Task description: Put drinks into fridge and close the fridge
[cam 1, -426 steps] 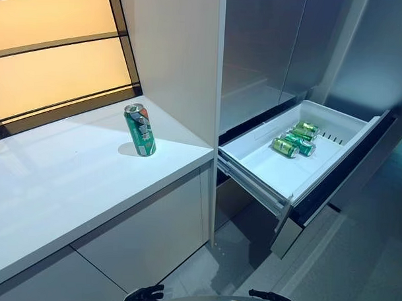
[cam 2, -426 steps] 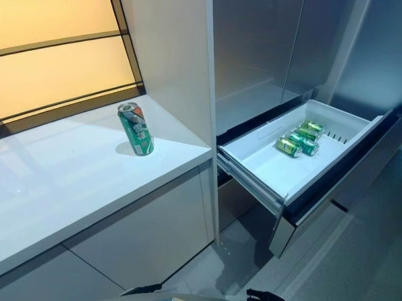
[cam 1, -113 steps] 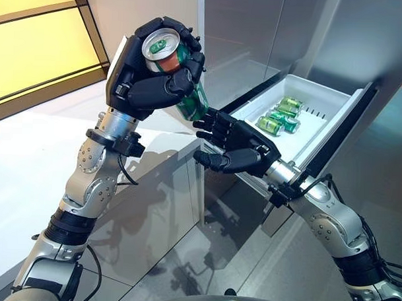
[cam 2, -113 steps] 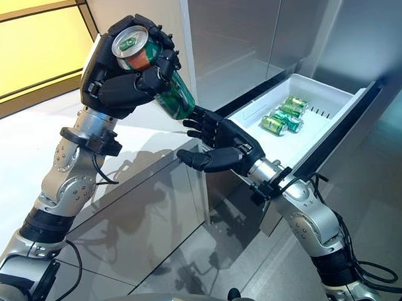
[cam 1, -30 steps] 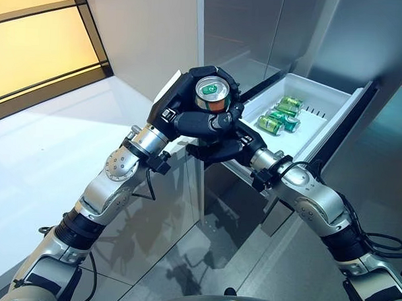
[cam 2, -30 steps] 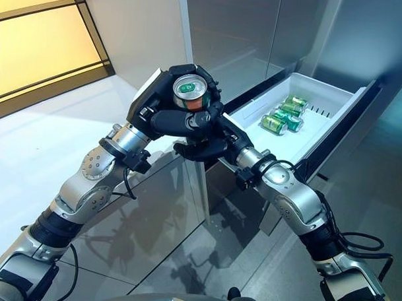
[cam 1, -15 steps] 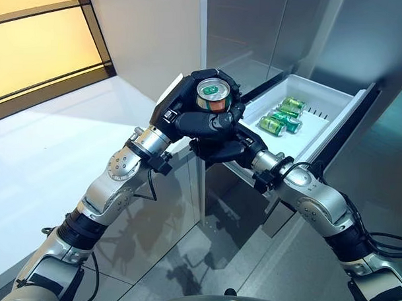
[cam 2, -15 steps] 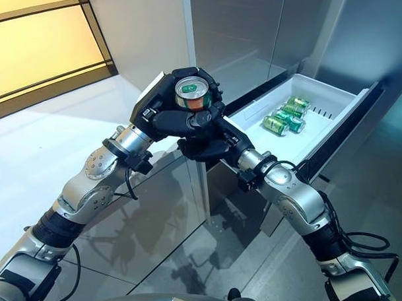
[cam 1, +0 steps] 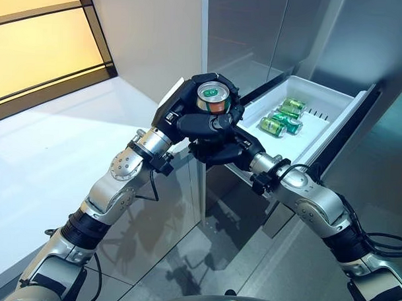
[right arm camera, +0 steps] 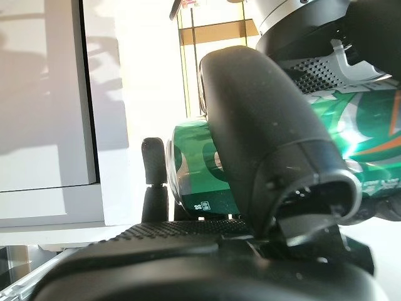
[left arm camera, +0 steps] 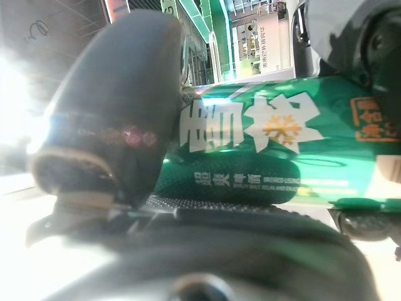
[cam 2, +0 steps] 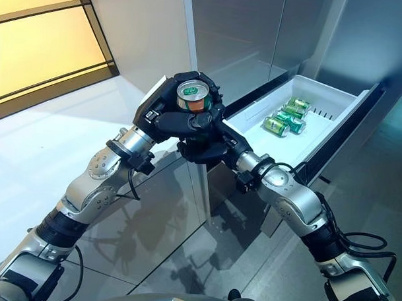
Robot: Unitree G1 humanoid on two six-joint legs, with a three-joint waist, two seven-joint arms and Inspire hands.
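Holding a green can (cam 1: 213, 97) upright, the left hand (cam 1: 189, 110) has its fingers and thumb curled round the can's body, and the can sits in mid-air just past the right edge of the white tabletop (cam 1: 48, 165), between that edge and the open fridge drawer (cam 1: 335, 96). The right hand (cam 1: 221, 150) is directly beneath the left one, touching the can's lower part; its own wrist view shows the thumb (right arm camera: 269, 144) bent across the green side, so it appears to be taking a grip too, though its other fingers are hidden. This looks like a hand-over from left to right.

Three cans (cam 1: 280, 118) already lie on their sides near the far end of the drawer, as they did before this can was picked up. The tabletop, as far as it shows, carries no further drink. Left to do, by my reading: pass this can fully to the right hand, lay it in the drawer, then push the drawer shut.
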